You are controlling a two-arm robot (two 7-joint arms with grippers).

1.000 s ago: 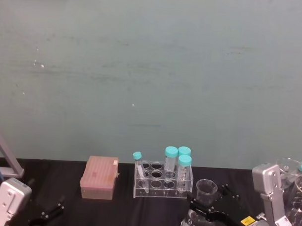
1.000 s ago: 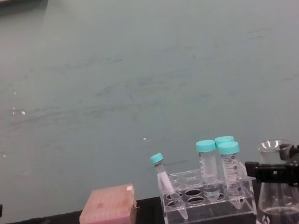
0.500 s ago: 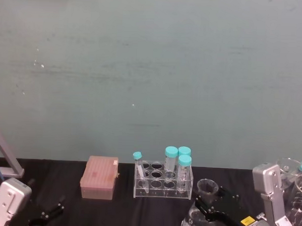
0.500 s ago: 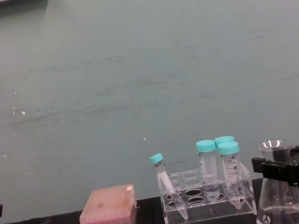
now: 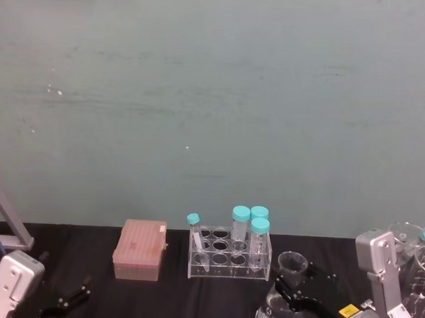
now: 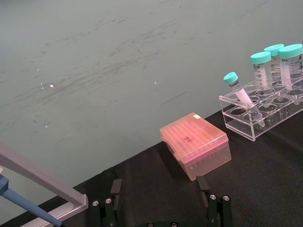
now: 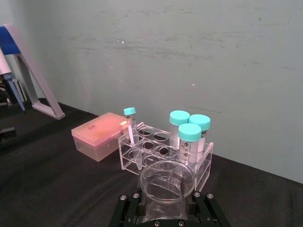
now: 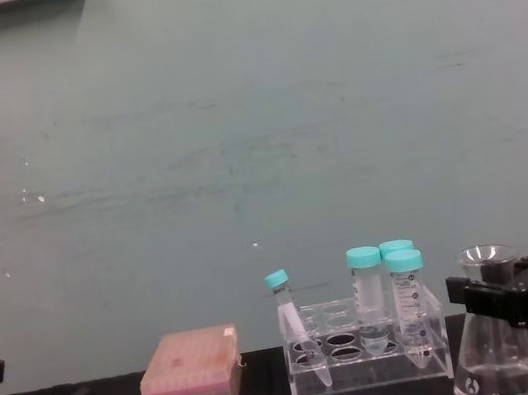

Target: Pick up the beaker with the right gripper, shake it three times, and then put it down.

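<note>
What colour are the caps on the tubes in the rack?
Teal. The caps show best in the right wrist view.

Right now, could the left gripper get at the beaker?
Probably not: the beaker is at the far right, its neck clamped by the right gripper, while the left gripper rests open far to the left.

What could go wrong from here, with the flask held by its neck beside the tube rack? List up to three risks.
1. The right gripper clamps the beaker only at its narrow glass neck; a shake might let it slip.
2. The tube rack stands close on the beaker's left; a sideways swing could knock it or its leaning tube.
3. The beaker's mouth is open, so any contents might splash.
The left gripper rests open at far left.
</note>
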